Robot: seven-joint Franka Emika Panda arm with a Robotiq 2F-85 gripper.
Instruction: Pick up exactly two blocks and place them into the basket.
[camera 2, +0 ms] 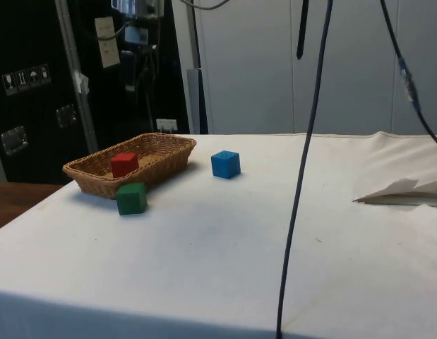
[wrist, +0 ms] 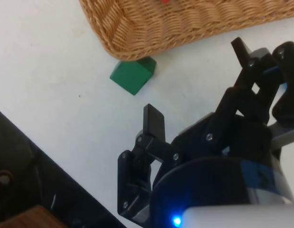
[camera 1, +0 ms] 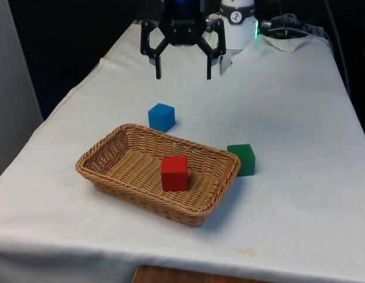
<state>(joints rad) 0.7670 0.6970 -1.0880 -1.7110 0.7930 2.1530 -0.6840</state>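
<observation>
So far you have one red block (camera 1: 174, 173) in the wicker basket (camera 1: 105, 154) near the bench's front edge; with the gripper (camera 1: 183, 75) high, jaws apart and empty, drop next onto the blue block (camera 1: 161, 117) or green block (camera 1: 241, 159) just outside.

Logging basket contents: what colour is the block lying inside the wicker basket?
Red. The red block in the woven wicker basket shows best in the front view.

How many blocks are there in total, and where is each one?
3: the red block lies in the basket; the blue block and the green block sit on the cloth beside it.
</observation>
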